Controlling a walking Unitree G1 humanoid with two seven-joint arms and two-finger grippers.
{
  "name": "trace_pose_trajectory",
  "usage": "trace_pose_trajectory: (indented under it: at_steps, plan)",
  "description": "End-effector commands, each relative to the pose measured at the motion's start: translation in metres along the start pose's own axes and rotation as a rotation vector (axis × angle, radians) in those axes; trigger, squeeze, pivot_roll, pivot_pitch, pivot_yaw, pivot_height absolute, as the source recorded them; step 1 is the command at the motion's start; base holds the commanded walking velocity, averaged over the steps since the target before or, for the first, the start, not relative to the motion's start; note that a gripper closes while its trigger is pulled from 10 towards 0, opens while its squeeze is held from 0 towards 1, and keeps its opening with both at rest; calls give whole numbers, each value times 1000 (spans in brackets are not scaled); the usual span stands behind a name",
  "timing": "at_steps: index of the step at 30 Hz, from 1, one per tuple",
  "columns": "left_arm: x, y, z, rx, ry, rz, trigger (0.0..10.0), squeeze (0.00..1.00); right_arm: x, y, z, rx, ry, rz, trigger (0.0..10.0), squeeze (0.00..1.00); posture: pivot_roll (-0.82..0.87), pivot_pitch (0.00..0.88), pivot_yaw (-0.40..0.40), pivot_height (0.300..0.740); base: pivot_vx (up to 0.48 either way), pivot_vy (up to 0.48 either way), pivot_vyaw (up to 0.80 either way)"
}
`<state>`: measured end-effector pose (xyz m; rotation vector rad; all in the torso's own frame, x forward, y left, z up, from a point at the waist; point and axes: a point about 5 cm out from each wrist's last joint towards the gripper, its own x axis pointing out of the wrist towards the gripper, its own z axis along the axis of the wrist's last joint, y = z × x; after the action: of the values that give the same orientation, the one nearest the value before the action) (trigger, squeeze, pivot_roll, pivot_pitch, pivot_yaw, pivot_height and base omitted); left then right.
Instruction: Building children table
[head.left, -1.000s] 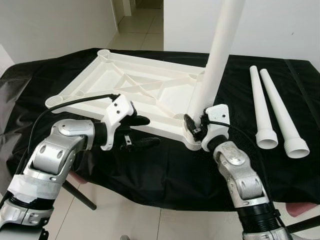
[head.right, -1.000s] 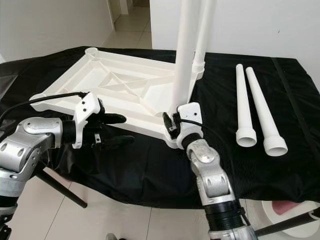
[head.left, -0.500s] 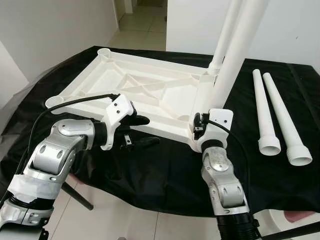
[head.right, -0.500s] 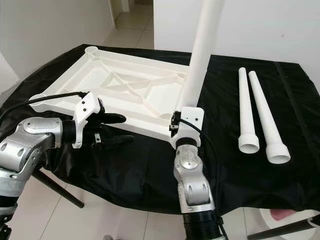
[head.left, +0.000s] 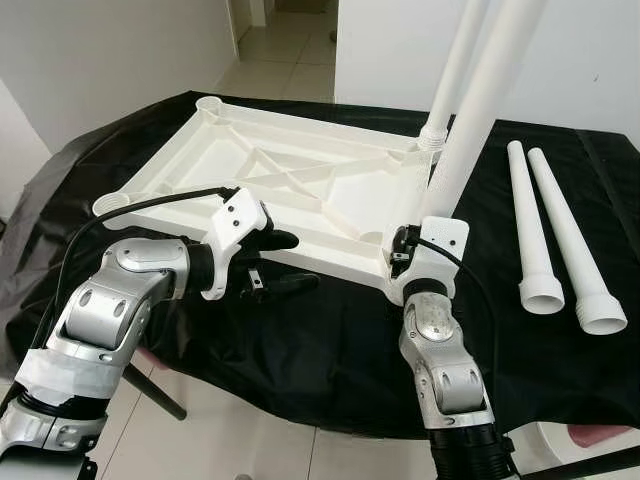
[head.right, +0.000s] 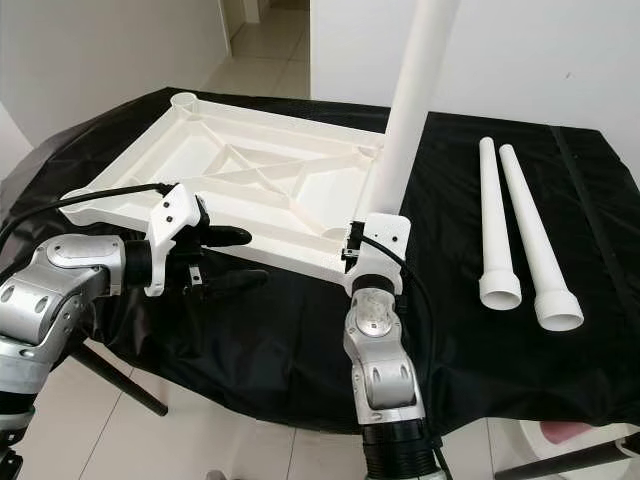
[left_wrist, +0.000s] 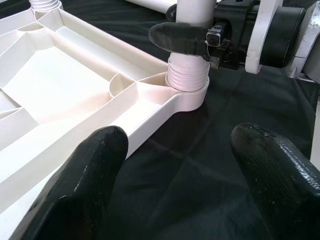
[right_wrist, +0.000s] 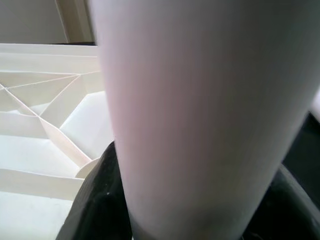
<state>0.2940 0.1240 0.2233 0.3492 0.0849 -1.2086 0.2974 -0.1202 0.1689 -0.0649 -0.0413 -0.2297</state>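
White leg within right gripper

Brightness: both eye views are evenly and brightly lit by soft daylight.
Glare: faint sheen is seen on the black cloth left of the white tabletop; the tabletop's ribs are kept readable.
Shadows: soft shade is cast under the cloth's near edge onto the floor tiles.
Sharpness: eye views are crisp.
Left wrist view: near fingertips are blurred.
Right wrist view: the leg is rendered soft and washed out.
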Motion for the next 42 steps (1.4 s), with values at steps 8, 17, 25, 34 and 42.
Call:
trace_pose_trajectory:
  at_steps: [8,17,25,34,42]
  plan:
    - [-2,3,0,2,2,42,10000,0,-5,-10,-45,-52,176,39,10000,0,-82,132,91,740,0,0,0]
    - [-2,3,0,1,1,44,10000,0,-1,-2,-19,-40,12,187,10000,0,-83,134,91,740,0,0,0]
    - [-2,4,0,2,0,46,10000,0,0,-3,-13,-49,-44,215,10000,1000,-83,135,92,740,0,0,0]
    - [-2,4,0,2,0,44,10000,0,-1,-1,-4,-20,-103,268,10000,0,-85,133,94,740,0,0,0]
    - [-1,3,1,3,-2,42,10000,0,-1,-2,15,-37,-202,314,10000,0,-85,133,94,740,0,0,0]
